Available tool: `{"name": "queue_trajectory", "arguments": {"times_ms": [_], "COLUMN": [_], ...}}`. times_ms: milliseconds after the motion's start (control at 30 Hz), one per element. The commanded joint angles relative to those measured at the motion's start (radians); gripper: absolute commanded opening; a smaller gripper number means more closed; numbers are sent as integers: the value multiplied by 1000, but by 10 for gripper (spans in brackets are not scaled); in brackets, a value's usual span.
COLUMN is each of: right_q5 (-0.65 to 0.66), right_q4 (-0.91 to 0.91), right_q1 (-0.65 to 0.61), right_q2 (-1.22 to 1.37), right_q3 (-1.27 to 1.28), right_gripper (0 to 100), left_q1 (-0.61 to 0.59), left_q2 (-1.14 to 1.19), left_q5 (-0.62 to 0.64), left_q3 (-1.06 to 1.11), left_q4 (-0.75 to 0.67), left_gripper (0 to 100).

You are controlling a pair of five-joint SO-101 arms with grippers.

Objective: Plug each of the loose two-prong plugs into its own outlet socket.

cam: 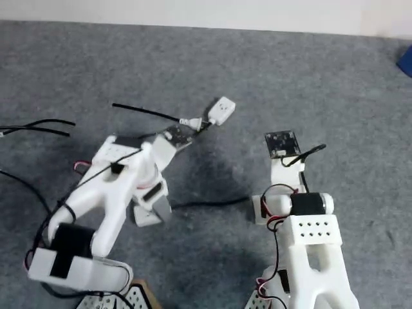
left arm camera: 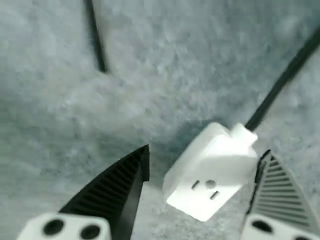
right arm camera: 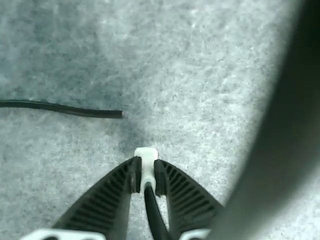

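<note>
One white socket (cam: 222, 111) lies on the grey carpet (cam: 335, 77), just to 12 o'clock of the high view's centre. Its black lead (cam: 145, 112) runs off toward 8 o'clock. The left gripper (left arm camera: 205, 152), on the arm at 8 o'clock, is spread wide with the socket between its fingers. The socket sits close against one finger and clear of the other, its slotted face turned toward the wrist camera. The right gripper (right arm camera: 146, 170) is at 4 o'clock of centre, with that arm's board (cam: 282, 145) standing over it in the high view. It is pinching one white plug (right arm camera: 146, 154), and the plug's black cord (right arm camera: 152, 210) runs back between the fingers. Ahead of the plug a single cable end (right arm camera: 75, 109) lies on the carpet, apart from it. Two more loose ends (cam: 45, 126) lie at 9 o'clock. One cable (cam: 212, 203) crosses between the arms at 6 o'clock, and a blue thing (cam: 405, 61) sits at the 2 o'clock edge.
</note>
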Motion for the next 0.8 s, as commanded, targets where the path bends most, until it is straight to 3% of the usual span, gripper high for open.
{"name": "queue_trajectory", "arguments": {"times_ms": [0, 400, 767], "right_q5": [9, 12, 12], "right_q4": [4, 4, 4], "right_q1": [13, 12, 8], "right_q2": [-21, -21, -21], "right_q3": [-45, -45, -47], "right_gripper": [6, 6, 6], "left_q1": [-88, -252, -380], "left_q2": [45, 424, 644], "left_q5": [-5, -117, -117], "left_q3": [-203, -730, -1310], "left_q4": [55, 216, 460], "left_gripper": [326, 325, 325]}}
